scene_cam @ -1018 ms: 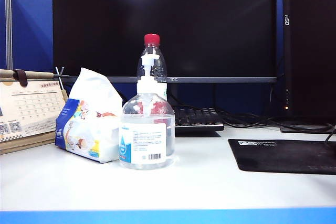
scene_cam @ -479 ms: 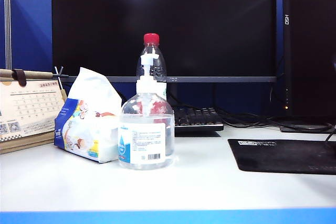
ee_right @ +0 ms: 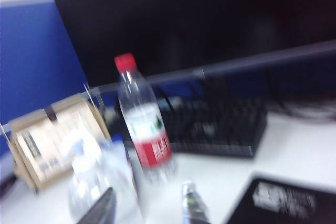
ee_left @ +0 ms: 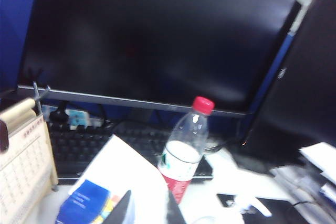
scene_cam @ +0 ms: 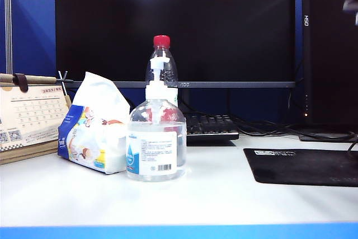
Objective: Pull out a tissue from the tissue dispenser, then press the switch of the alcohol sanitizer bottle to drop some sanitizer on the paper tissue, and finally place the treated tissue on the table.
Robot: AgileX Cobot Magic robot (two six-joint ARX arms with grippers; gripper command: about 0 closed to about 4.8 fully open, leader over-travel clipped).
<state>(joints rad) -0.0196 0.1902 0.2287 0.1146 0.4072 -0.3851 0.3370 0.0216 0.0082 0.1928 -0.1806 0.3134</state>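
Left gripper and right gripper, jaws parted and empty, are seen mainly in wrist views, blurred; the dispenser is shown at the sanitizer's nine o'clock.

Sharp exterior view, blurred wrist views

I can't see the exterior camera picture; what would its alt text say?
A clear alcohol sanitizer bottle stands mid-table beside the tissue dispenser, a red-capped bottle behind it. A desk calendar sits left, a mouse pad right, dark monitors behind. No gripper is clearly visible.
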